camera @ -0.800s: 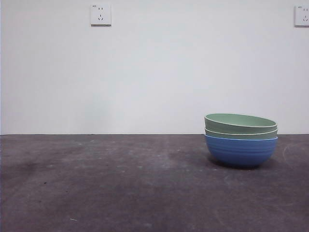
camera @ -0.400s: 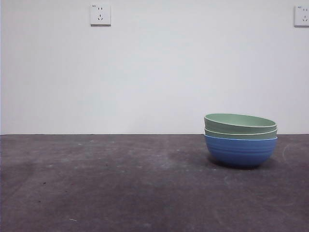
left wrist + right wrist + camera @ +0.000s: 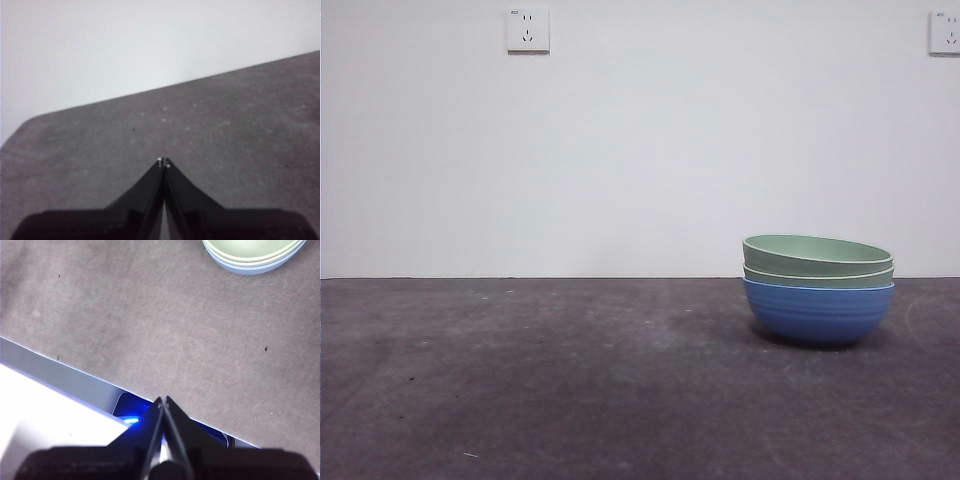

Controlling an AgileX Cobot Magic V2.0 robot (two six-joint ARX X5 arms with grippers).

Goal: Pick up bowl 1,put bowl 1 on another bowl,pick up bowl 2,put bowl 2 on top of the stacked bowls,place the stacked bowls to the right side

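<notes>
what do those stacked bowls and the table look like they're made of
The stacked bowls: probably plastic or melamine, judging by flat matte color, thin even rims and faint molded ribs on the blue one. The table: a dark gray, scuffed, dull covering, maybe felt or rubber; can't tell.

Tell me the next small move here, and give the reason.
Probably none beyond holding both arms parked. The stacked bowls already stand at the right of the table, two green ones nested in the blue bowl. The left claw is shut over bare table, and the right claw, also shut, hangs near the table's edge, away from the stack.
</notes>
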